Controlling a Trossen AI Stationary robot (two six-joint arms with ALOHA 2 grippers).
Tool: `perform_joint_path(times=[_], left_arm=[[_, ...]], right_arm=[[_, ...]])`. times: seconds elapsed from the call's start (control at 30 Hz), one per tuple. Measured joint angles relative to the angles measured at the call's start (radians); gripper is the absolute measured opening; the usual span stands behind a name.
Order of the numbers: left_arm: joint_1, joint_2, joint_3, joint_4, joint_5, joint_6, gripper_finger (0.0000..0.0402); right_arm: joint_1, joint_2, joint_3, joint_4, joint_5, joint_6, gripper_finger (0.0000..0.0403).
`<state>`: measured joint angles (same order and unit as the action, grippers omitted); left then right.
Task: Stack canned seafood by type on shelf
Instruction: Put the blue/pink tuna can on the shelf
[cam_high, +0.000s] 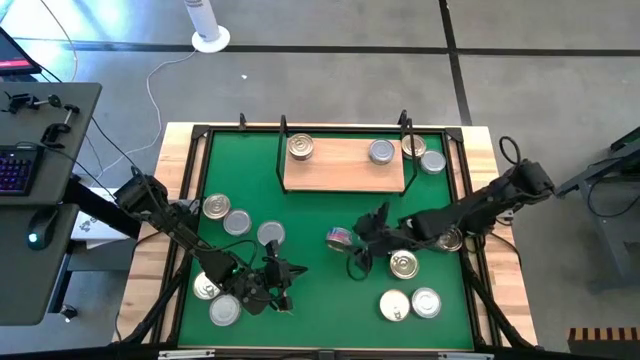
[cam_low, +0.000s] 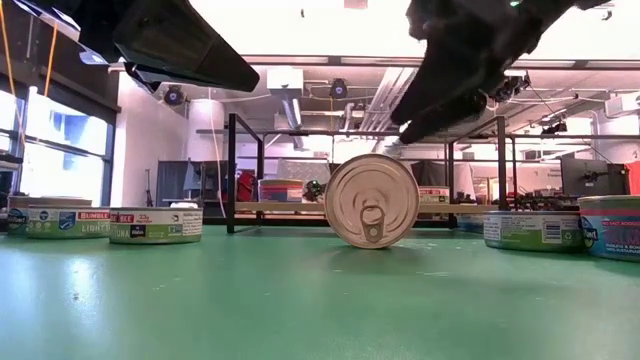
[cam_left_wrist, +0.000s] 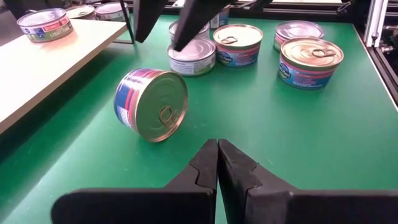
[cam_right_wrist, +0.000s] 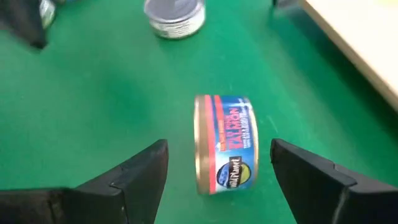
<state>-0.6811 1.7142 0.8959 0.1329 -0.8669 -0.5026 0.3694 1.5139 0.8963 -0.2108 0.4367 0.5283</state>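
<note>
One gold-lidded can (cam_high: 339, 238) stands on its rim on the green mat, in front of the shelf (cam_high: 345, 168). Its lid (cam_low: 372, 200) faces the table's near edge. My right gripper (cam_right_wrist: 219, 148) is open above it, one finger on each side in the wrist view, clear of the can (cam_right_wrist: 227, 144). My left gripper (cam_left_wrist: 217, 149) is shut at the near left (cam_high: 290, 270) and points at the can (cam_left_wrist: 151, 103) from a distance. The shelf carries a gold-lidded can (cam_high: 300, 148) at its left and a silver one (cam_high: 381, 152) at its right.
Several cans lie flat on the mat: three at the left (cam_high: 237, 222), two by the left arm (cam_high: 225, 310), and several at the near right (cam_high: 404, 264). Two more cans (cam_high: 415, 147) (cam_high: 432, 162) sit by the shelf's right black upright (cam_high: 405, 125). A black rail (cam_high: 468, 200) frames the mat.
</note>
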Motion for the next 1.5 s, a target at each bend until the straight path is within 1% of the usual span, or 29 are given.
perform_joint_path(times=[0.07,0.1,0.17,0.37,0.43,0.57,0.63,0.7,0.83,0.87,0.93,0.97,1.03,1.1,1.13,1.2,1.4,1.5], left_arm=[[0.002,0.000,0.000,0.000,0.000,0.002,0.0000],[0.005,0.000,0.000,0.000,0.000,0.002,0.0000],[0.013,0.000,0.000,-0.001,0.000,0.002,0.0000],[0.042,0.000,0.000,-0.008,0.005,0.017,0.0000],[0.051,0.000,0.000,-0.008,0.023,0.025,0.0000],[0.055,0.000,0.000,-0.008,0.035,0.031,0.0000],[0.055,0.000,0.000,-0.008,0.036,0.043,0.0000],[0.055,0.000,0.000,-0.008,0.036,0.045,0.0000],[0.055,0.000,0.000,-0.007,0.030,0.044,0.0000],[0.055,0.000,0.000,-0.008,0.029,0.044,0.0000],[0.055,0.000,0.000,-0.008,0.027,0.044,0.0000],[0.054,0.000,0.000,-0.008,0.027,0.044,0.0000],[0.053,0.000,0.000,-0.009,0.027,0.044,0.0000],[0.053,0.000,0.000,-0.013,0.027,0.044,0.0000],[0.053,0.000,0.000,-0.014,0.026,0.044,0.0000],[0.053,0.000,0.000,-0.018,0.027,0.044,0.0000],[0.054,0.000,0.000,-0.015,0.051,0.052,0.0000],[0.054,0.000,0.000,-0.015,0.052,0.052,0.0000]], right_arm=[[0.039,0.004,0.000,-0.003,0.076,-0.058,0.0277],[0.053,0.010,0.000,0.000,0.121,-0.056,0.0277],[0.055,0.030,0.000,0.011,0.153,-0.036,0.0277],[-0.011,0.143,0.000,0.139,0.088,-0.030,0.0277],[-0.041,0.173,0.001,0.156,0.092,-0.014,0.0277],[-0.089,0.213,0.000,0.147,0.010,-0.009,0.0271],[-0.097,0.215,-0.001,0.159,-0.030,-0.010,0.0253],[-0.109,0.215,0.000,0.159,-0.057,-0.010,0.0222],[-0.129,0.215,0.000,0.165,-0.141,-0.006,0.0138],[-0.130,0.215,0.000,0.171,-0.146,-0.007,0.0119],[-0.123,0.213,0.000,0.180,-0.135,-0.043,0.0088],[-0.111,0.206,-0.001,0.191,-0.105,-0.057,0.0076],[-0.082,0.183,-0.001,0.236,0.006,-0.064,0.0057],[-0.054,0.150,0.000,0.259,0.104,-0.067,0.0046],[-0.040,0.135,0.000,0.263,0.133,-0.066,0.0042],[-0.012,0.112,0.000,0.253,0.150,-0.057,0.0037],[0.052,0.122,0.000,0.226,0.039,-0.010,0.0039],[0.070,0.124,0.000,0.193,0.028,0.054,0.0055]])
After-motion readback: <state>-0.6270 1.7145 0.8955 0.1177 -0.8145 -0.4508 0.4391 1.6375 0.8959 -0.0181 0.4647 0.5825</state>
